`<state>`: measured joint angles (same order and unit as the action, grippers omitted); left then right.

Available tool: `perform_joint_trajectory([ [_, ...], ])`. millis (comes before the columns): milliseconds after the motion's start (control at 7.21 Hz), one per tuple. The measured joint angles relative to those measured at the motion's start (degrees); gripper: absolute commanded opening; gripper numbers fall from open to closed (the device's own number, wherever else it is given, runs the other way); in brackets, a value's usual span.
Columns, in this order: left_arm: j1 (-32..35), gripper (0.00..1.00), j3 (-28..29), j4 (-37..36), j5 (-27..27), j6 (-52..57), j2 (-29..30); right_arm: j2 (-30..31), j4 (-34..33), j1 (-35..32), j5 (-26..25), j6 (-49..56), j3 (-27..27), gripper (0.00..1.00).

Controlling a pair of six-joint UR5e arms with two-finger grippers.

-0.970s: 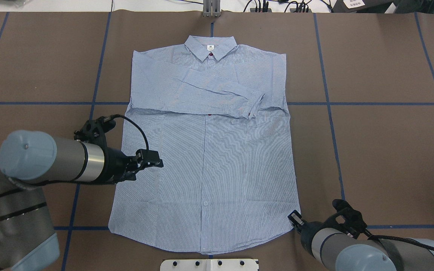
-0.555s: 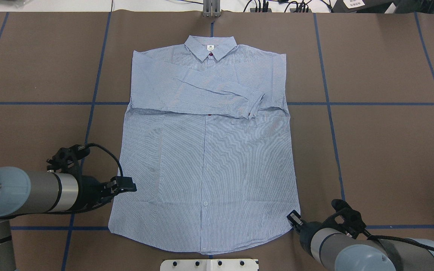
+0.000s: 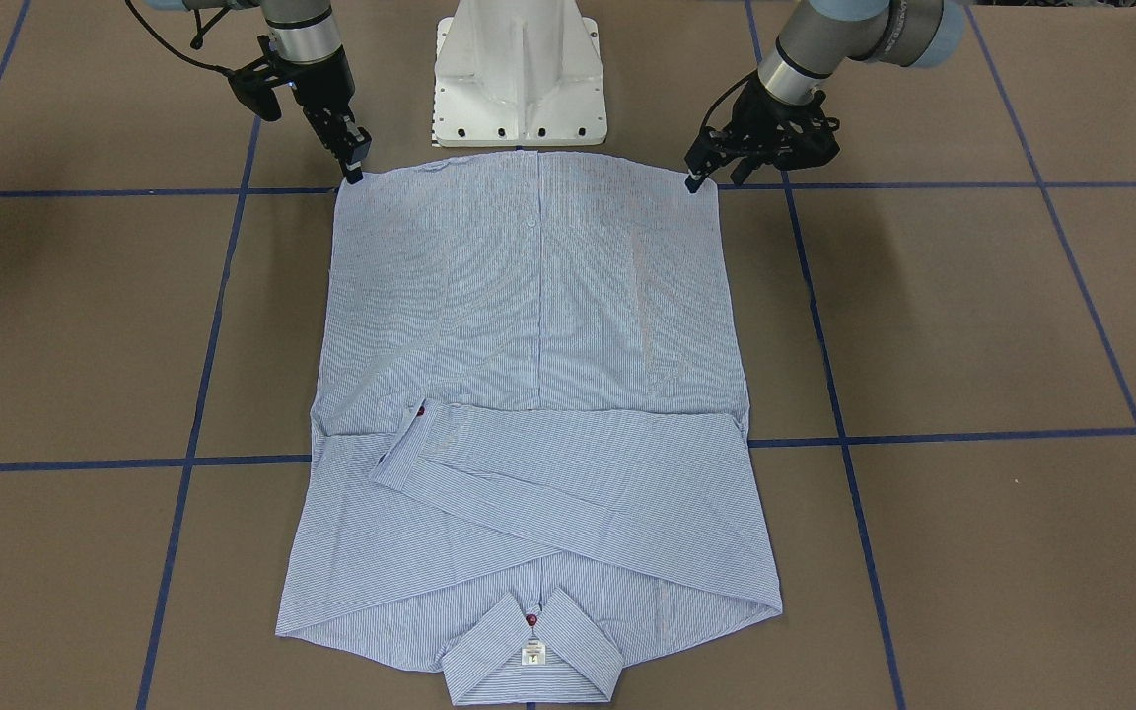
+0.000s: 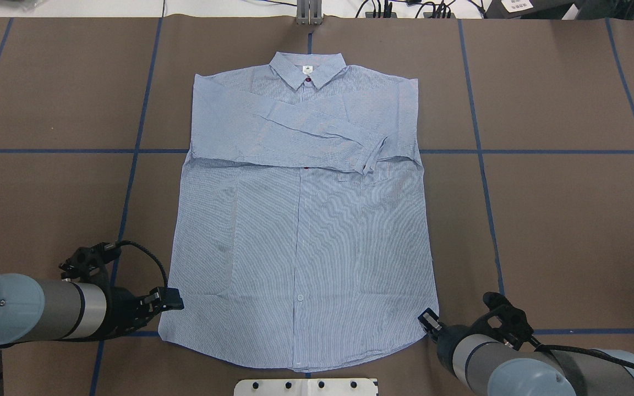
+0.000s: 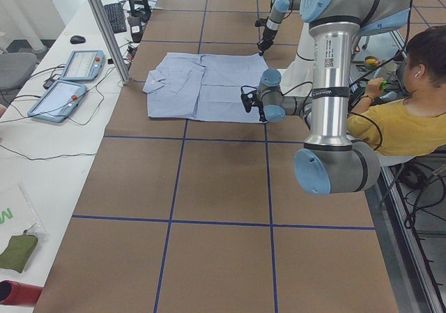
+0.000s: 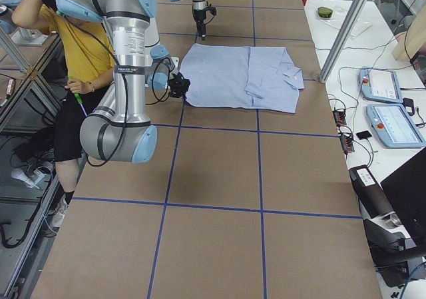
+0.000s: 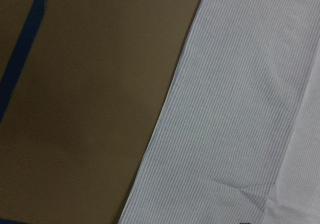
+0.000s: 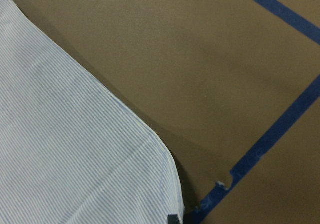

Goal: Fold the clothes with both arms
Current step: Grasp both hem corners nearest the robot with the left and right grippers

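Having drawn my left arm (image 4: 47,316) back to the shirt's (image 4: 306,236) near left hem corner, both corners await lifting; the left jaws are open, the right shut, most likely on the cloth; I cannot tell whether the left are closing.

Brown table (image 4: 570,231), white pedestal (image 3: 519,69), person in yellow (image 5: 397,126)

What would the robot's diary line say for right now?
shirt: flat, sleeves folded in | left gripper: at hem corner | right gripper: at hem corner | grip: left open, whether closing unclear, right shut, most likely on the cloth
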<state>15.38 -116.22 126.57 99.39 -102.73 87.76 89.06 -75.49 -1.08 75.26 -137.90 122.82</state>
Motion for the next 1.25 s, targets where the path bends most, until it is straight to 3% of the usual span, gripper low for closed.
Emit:
perform_joint_trajectory([
  [277, -2.6, 0.77, 1.4, 0.0, -1.6, -1.1, 0.0, 0.0, 0.0, 0.1, 0.0, 0.0, 0.0, 0.0],
  [416, -3.2, 0.68, 1.6, 0.0, -2.0, -1.2, 0.0, 0.0, 0.0, 0.1, 0.0, 0.0, 0.0, 0.0],
  [693, -3.7, 0.0, 1.9, -0.1, -2.3, -1.4, -0.2, 0.0, 0.0, 0.1, 0.0, 0.0, 0.0, 0.0],
  [1248, -3.7, 0.0, 1.3, -0.2, -3.0, -1.8, -0.5, 0.0, 0.0, 0.0, 0.0, 0.0, 0.0, 0.0],
])
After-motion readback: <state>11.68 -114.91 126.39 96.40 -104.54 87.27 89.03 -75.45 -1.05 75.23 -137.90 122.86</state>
